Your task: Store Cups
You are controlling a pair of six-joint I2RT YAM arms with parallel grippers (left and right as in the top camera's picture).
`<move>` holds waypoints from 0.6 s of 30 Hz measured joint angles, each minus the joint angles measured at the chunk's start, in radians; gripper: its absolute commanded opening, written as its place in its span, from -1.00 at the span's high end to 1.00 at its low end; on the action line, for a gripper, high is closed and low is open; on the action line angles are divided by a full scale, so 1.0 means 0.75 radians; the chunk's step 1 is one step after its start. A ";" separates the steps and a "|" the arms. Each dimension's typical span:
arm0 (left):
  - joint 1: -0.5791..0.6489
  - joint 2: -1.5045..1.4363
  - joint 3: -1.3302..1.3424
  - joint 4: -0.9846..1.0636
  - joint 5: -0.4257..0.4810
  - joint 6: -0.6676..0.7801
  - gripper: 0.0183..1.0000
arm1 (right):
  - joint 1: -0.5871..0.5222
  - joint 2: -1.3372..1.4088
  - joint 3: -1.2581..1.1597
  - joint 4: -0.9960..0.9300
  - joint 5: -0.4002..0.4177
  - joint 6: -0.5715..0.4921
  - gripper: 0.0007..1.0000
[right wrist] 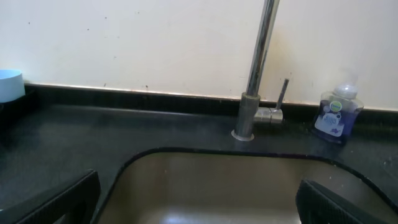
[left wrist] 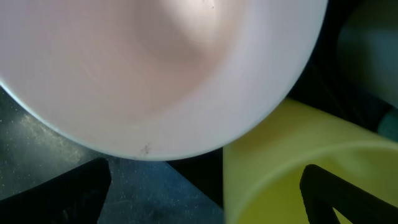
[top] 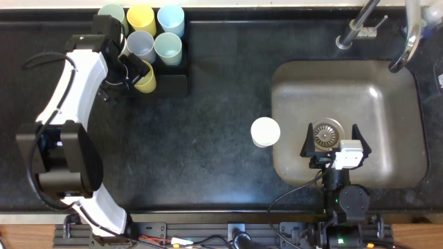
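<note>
A black cup rack (top: 176, 84) stands at the back left of the counter with several cups upright in it: green (top: 111, 12), yellow (top: 141, 18), blue (top: 171, 16), pale grey (top: 141, 43) and teal (top: 168, 47). Another yellow cup (top: 146, 79) sits tilted in the rack's front row. My left gripper (top: 131, 68) is right at it, open, one finger (left wrist: 348, 193) over the yellow cup (left wrist: 280, 162), the pale cup (left wrist: 155, 74) looming close. A white cup (top: 265, 131) stands upright beside the sink. My right gripper (top: 332, 133) hangs open over the sink, holding nothing.
The steel sink (top: 387, 83) takes up the right side, its drain (top: 327, 133) under the right gripper. A tap (right wrist: 255, 81) and a soap bottle (right wrist: 337, 115) stand behind it by the wall. Dark counter (top: 221, 104) lies between rack and sink.
</note>
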 measured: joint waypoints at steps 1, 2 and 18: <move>0.000 -0.003 0.000 0.000 0.000 0.000 -1.00 | 0.000 0.000 0.000 0.000 0.000 0.000 -0.99; 0.000 -0.011 0.000 0.000 0.000 0.000 -1.00 | 0.000 0.000 0.000 -0.001 -0.001 0.000 -0.99; -0.122 -0.960 -0.186 -0.028 -0.168 0.017 -1.00 | 0.000 0.000 0.000 0.000 -0.001 0.000 -0.99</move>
